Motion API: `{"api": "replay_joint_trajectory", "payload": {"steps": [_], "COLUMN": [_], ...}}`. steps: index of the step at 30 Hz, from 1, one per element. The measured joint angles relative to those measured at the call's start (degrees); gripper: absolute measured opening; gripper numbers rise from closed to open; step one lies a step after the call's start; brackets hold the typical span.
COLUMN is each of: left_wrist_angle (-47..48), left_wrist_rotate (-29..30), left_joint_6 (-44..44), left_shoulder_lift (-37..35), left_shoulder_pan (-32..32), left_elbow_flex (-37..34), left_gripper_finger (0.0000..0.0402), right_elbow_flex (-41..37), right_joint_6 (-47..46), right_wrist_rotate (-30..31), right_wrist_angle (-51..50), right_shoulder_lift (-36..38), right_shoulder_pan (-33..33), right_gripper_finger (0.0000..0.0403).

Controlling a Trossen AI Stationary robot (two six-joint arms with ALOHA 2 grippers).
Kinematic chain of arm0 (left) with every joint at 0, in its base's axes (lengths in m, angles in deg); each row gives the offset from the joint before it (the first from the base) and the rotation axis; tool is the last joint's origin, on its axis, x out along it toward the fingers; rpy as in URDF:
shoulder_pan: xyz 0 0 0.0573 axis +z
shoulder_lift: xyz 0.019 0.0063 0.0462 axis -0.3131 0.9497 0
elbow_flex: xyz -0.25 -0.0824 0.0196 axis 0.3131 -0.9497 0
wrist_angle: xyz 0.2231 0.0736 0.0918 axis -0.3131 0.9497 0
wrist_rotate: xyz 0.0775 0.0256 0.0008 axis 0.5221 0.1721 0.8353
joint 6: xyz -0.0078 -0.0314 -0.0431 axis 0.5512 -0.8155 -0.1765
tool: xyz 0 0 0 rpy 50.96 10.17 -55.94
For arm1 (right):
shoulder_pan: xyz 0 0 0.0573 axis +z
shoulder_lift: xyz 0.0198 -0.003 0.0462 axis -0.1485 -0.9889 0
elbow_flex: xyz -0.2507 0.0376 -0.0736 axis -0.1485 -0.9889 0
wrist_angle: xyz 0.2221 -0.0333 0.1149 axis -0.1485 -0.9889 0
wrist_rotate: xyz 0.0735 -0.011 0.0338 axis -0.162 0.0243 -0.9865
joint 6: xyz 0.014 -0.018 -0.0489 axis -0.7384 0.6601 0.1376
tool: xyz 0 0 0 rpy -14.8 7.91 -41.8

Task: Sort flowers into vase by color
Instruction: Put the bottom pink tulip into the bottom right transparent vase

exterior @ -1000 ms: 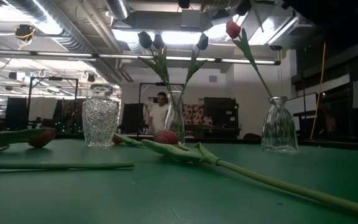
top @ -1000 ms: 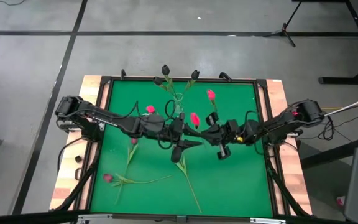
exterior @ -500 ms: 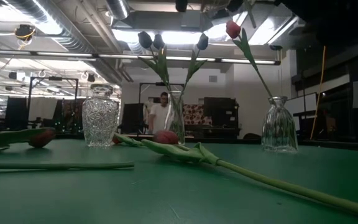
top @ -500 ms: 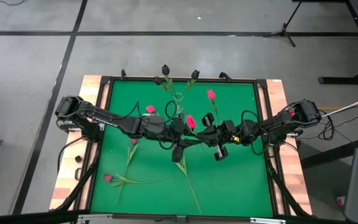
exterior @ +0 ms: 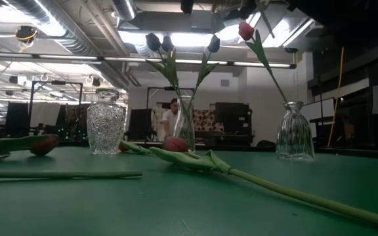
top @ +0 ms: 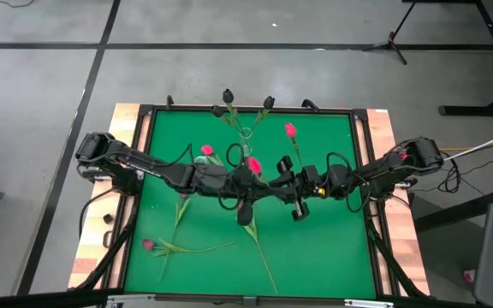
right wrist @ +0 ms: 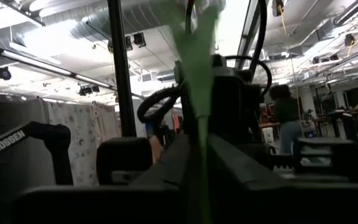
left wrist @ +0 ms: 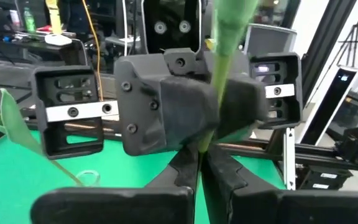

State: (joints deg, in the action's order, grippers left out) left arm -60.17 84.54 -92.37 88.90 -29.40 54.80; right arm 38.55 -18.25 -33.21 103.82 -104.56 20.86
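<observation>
– Where was the pink tulip [top: 254, 165]?
– Mid-bench, between both arms. The high view showed only its head; the left wrist view showed its stem [left wrist: 219, 74] pinched in the left gripper [left wrist: 201, 163], jaws closed on it.
– And the right gripper [right wrist: 197, 163]?
– Its wrist view had the stem running between the jaws, but whether they gripped it I couldn't tell.
– Others?
– The low view showed dark tulips [exterior: 166, 44] in the middle vase [exterior: 184, 122].

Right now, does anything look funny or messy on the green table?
Yes. Several tulips lie flat on the green mat, like one at the front left, not in vases. The cut-glass vase looks empty. Both grippers meet mid-table around one pink tulip.
</observation>
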Motion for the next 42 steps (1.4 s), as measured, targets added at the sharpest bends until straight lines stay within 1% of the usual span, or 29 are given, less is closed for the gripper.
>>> {"api": "replay_joint_trajectory", "payload": {"steps": [4, 6, 8, 11, 14, 17, 22, 31, 35, 39, 42], "left_wrist_angle": [2.01, 3.19, 4.77, 7.30, 10.07, 11.94, 14.84, 16.02, 15.88, 16.16, 17.49], "left_wrist_rotate": [2.42, 3.20, 3.22, 3.21, 3.16, 2.89, 1.78, 1.65, 1.65, 1.63, 1.65], "left_joint_6": [0.00, 0.00, -0.40, -0.82, -1.26, -2.17, -2.49, -2.60, -2.62, -2.61, -2.64], "left_shoulder_lift": [0.00, -0.02, -0.02, -0.02, -0.02, -0.02, -0.02, -0.04, -0.04, -0.05, -0.07], "left_shoulder_pan": [-0.61, -0.63, -0.64, -0.80, -0.81, -0.77, -0.45, 0.02, 0.07, 0.02, -0.01], "left_elbow_flex": [0.00, 0.00, 0.00, 0.00, 0.00, 0.00, 0.00, 0.02, 0.02, 0.04, 0.04], "left_gripper_finger": [0.0004, 0.0004, 0.0004, 0.0004, 0.0004, 0.0004, 0.0004, 0.0004, 0.0004, 0.0004, 0.0004], "right_elbow_flex": [-0.02, -0.02, -0.04, -0.04, 0.00, 0.00, 0.00, 0.04, 2.36, 6.24, 8.13], "right_joint_6": [-0.04, -0.04, -0.07, -0.06, -0.05, -0.06, -0.26, -0.46, -0.50, 0.01, 0.04], "right_wrist_rotate": [-0.38, -0.38, 0.17, 3.43, 6.44, 8.30, 8.32, 8.79, 8.36, 8.40, 9.75], "right_wrist_angle": [-5.63, -10.17, -15.16, -26.15, -36.51, -42.00, -43.50, -43.63, -44.04, -49.48, -54.24], "right_shoulder_lift": [2.45, 4.40, 6.50, 10.62, 14.51, 16.34, 16.65, 15.50, 13.56, 11.73, 11.54], "right_shoulder_pan": [0.04, 0.04, 0.04, 0.07, 0.07, 0.06, 0.04, 0.04, -0.07, -0.07, -0.06], "right_gripper_finger": [0.0135, 0.0165, 0.0187, 0.0205, 0.0208, 0.0209, 0.0209, 0.0209, 0.0209, 0.0209, 0.0209]}}
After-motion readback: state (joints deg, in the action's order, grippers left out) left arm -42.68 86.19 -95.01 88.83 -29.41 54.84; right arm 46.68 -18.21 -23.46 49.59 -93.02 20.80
